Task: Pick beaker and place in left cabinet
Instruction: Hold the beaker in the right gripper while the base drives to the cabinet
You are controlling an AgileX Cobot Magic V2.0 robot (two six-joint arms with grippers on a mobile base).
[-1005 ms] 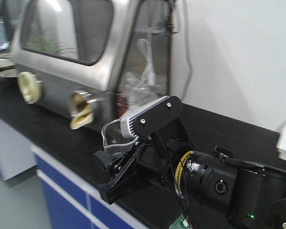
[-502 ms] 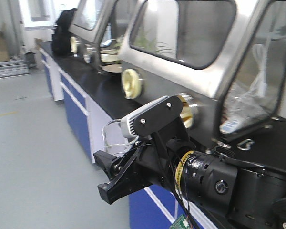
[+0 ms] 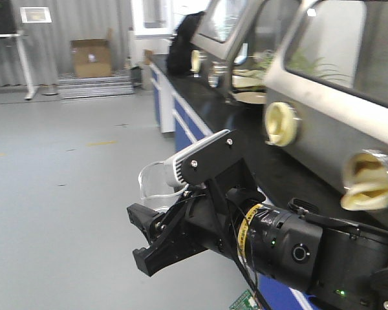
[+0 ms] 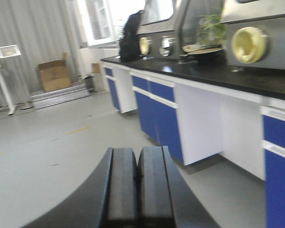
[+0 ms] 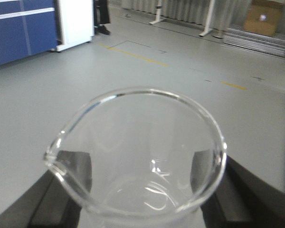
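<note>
The beaker, a clear glass cylinder with a pour spout at its left rim, fills the right wrist view. My right gripper is shut on it, a black finger on each side. In the front view the same beaker stands upright in the right gripper, held above the grey floor. My left gripper is shut, its pads pressed together with nothing between them. The left cabinet is out of view.
A long lab bench with a black top and blue drawers runs along the right. Steel glove boxes with yellow ports stand on it. A black bag sits at its far end. A cardboard box stands by the back wall.
The front view has swung left: the glove boxes and bench slid to the right and open grey floor has come into view. The beaker stays in my right gripper.
</note>
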